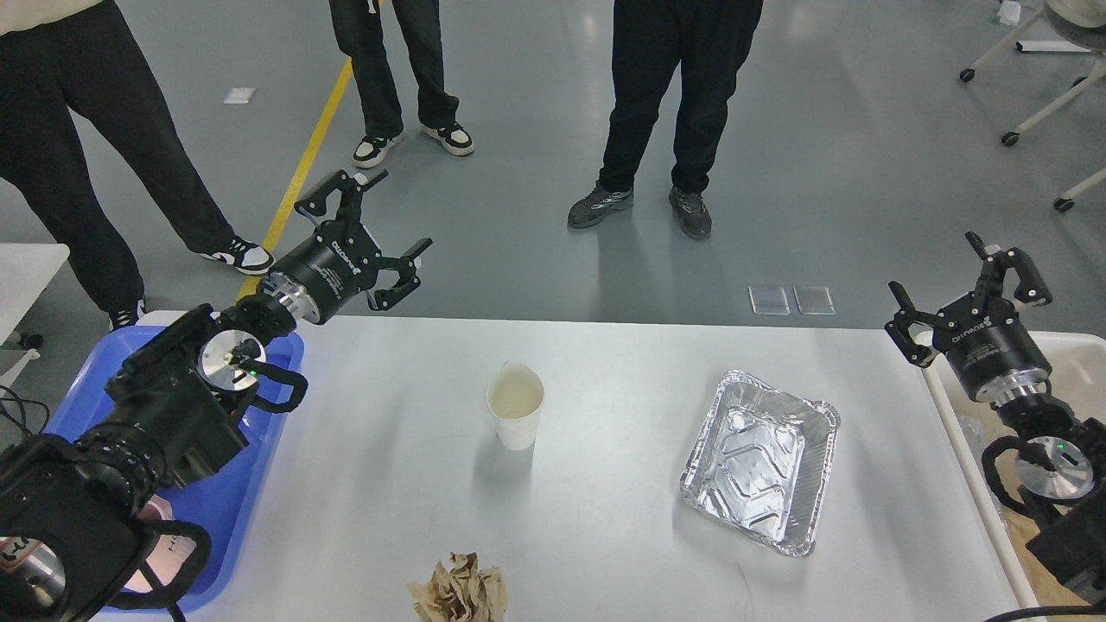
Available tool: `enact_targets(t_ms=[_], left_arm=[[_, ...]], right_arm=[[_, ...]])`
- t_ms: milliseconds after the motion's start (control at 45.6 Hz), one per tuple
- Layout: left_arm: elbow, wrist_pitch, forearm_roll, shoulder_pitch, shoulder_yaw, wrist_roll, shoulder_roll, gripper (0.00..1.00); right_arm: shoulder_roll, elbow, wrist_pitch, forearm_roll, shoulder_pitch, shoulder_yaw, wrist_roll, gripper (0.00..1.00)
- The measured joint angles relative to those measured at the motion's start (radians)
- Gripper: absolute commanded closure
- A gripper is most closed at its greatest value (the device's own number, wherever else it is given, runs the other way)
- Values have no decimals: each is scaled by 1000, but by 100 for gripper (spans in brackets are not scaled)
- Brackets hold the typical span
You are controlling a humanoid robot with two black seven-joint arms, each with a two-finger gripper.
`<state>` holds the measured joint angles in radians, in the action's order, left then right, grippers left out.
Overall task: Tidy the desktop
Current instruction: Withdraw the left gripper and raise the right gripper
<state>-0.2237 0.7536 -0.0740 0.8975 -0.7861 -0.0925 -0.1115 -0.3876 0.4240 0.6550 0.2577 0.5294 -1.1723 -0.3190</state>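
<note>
The white desktop (605,536) carries a white paper cup (516,406) standing upright near the middle, an empty aluminium foil tray (760,458) to its right, and a crumpled brown paper ball (458,592) at the front edge. My left gripper (393,216) is open and empty, raised above the table's far left corner, well left of the cup. My right gripper (937,272) is open and empty, raised above the table's far right edge, right of the foil tray.
A blue plastic tray (251,484) sits at the left end under my left arm. A beige bin (1076,363) stands off the right end. Three people stand on the grey floor beyond the table. Rolling stand legs are at the far right.
</note>
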Motion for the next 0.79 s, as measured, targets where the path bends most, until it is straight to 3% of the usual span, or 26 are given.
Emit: enact_targets(t_ms=[351, 505, 658, 790], left_arm=[[0, -10, -2, -70, -66, 1, 17, 4], [0, -15, -5, -73, -64, -4, 17, 4], [0, -17, -6, -74, -59, -9, 23, 4], [-1, -18, -7, -80, -58, -14, 43, 4]], right_arm=[[0, 0, -7, 1, 4, 0, 2, 0], [-39, 25, -9, 123, 38, 70, 50, 0], [-248, 205, -10, 382, 70, 251, 92, 0], [-526, 480, -7, 527, 71, 373, 142, 0]])
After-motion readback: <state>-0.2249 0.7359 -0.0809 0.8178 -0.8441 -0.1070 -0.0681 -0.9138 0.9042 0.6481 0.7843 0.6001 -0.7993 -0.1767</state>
